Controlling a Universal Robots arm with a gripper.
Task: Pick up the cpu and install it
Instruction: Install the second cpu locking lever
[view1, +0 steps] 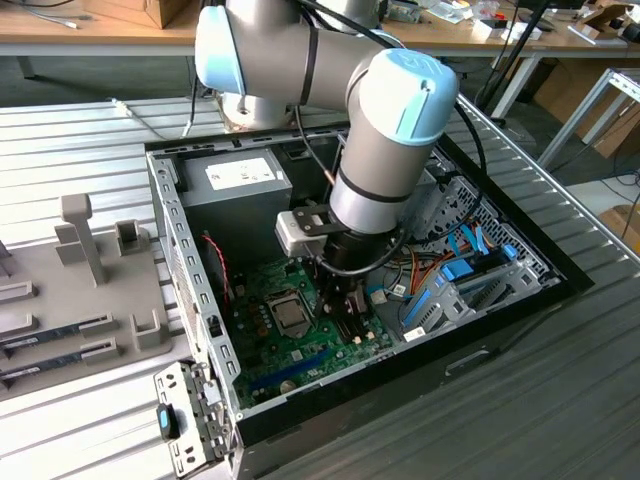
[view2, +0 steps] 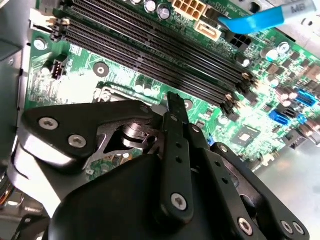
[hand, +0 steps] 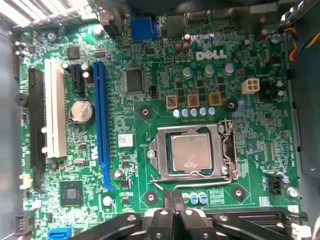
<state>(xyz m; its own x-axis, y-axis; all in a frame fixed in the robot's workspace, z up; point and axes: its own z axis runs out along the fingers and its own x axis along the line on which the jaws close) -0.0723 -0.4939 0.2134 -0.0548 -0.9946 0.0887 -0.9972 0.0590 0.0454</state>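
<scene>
One cpu (hand: 190, 152): flat square chip, pale silvery metal top with a dull, slightly smudged sheen. It sits in the socket (hand: 227, 150) of the motherboard, framed by a bright metal retention bracket; in the exterior view it reads as a small grey square (view1: 291, 315) on the green board.

One gripper (hand: 171, 200): black matte linkage arms with round silver screw heads. In the first wrist view its two slim fingers (hand: 176, 201) stand pressed together, nothing between them, just beside the socket's edge and apart from the chip. In the second wrist view the same black links (view2: 172, 150) hang above the board.

One motherboard (hand: 150, 65): green, densely printed, studded with small cylindrical capacitors. It carries one long blue slot (hand: 101, 130), one white slot (hand: 56, 107), one long black slot (hand: 35, 130), one round silver coin cell (hand: 81, 111) and one dark square soldered chip (hand: 71, 193). Four long black memory slots (view2: 150, 47) run side by side in the second wrist view.

One computer case (view1: 185, 250): open-topped, grey sheet-metal walls, lying on a ribbed metal table (view1: 90, 140). One grey boxy power supply (view1: 240, 180) sits in its far corner.

One robot arm (view1: 385, 140): smooth grey tubes, pale blue caps.
</scene>
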